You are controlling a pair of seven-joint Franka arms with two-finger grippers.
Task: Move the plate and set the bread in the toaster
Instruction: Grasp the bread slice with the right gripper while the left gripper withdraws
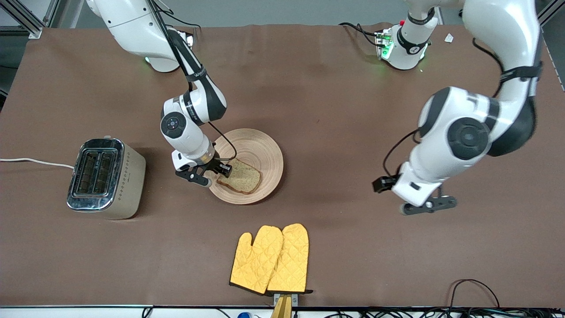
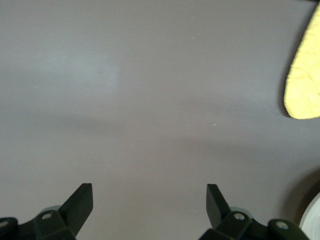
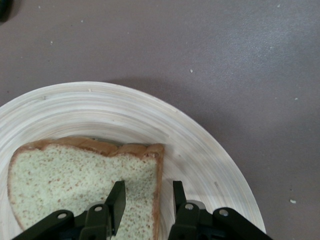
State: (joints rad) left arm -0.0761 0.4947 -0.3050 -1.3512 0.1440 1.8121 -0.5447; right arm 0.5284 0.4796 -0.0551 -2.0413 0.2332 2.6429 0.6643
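Brown table cloth is spread under the plate (image 1: 260, 152), where the bread (image 3: 85, 185) is straddled at its edge by the narrowly parted right gripper (image 3: 146, 199) and could be torn or dropped before the toaster (image 1: 106, 178) is reached, while the left gripper (image 2: 150, 200) is held wide over bare cloth.

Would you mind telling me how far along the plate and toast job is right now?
The plate may already be placed. In hand: the right gripper straddles the crust edge of the bread, which lies on the plate, not yet lifted. Left: carrying it into the toaster. The left gripper moves open over bare table.
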